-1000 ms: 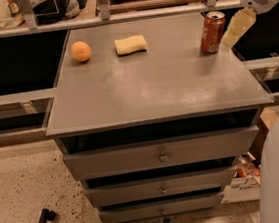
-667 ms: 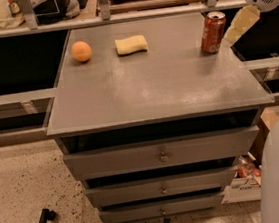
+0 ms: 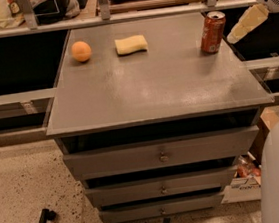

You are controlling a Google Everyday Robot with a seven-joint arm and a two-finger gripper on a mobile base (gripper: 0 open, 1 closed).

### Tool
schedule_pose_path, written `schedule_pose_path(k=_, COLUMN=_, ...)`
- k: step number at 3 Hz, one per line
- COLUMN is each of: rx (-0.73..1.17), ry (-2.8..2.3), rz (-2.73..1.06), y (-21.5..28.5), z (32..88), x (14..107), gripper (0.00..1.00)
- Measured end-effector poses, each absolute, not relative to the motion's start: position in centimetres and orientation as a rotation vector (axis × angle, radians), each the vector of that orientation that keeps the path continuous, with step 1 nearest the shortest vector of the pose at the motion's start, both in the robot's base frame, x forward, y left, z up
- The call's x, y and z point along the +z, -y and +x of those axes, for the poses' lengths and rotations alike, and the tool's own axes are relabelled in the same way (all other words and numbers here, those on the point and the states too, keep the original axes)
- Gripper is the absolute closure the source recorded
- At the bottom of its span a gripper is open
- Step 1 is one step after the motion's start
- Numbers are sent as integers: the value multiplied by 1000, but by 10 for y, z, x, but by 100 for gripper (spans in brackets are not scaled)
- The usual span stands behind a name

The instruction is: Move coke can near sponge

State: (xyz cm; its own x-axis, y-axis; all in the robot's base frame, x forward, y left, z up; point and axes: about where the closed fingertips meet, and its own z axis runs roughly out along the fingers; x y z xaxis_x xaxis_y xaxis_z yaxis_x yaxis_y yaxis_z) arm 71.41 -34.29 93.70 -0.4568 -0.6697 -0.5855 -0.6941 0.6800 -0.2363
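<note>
Coke can (image 3: 213,32) is what has to move, so here are my notes from front to back.

Nearest the camera, under the front edge of the bench (image 3: 152,89), is a stack of drawers (image 3: 159,154). They don't matter for this job. The front and middle of the bench top have nothing on them, so I'd guess a sideways carry has room.

Everything sits along the back edge. There's an orange (image 3: 81,51) towards the back-left corner, and the sponge (image 3: 131,44) is just to its right, lying flat. The can is standing upright well apart from both, over by the back-right corner and close to the right edge.

The end effector (image 3: 236,33) hangs just past that right edge, angled down towards the can. It's near the can but looks to be just short of touching it. I honestly can't tell if it's spread or pressed together.

On handling, I'd treat the can as light, with thin walls and a slick painted surface. It's stiff enough to grip, but it'll dent if it gets crushed. It's also tall and narrow, so a nudge near the rim could tip it. I'd take hold around the middle of the body, square across the width. I can't tell if it's full.
</note>
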Motion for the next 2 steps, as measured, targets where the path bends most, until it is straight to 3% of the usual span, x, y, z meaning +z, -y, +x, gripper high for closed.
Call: schedule_pose_path(k=2, rx=138, ry=-2165, rz=-992, y=348, z=723, x=928, gripper=0)
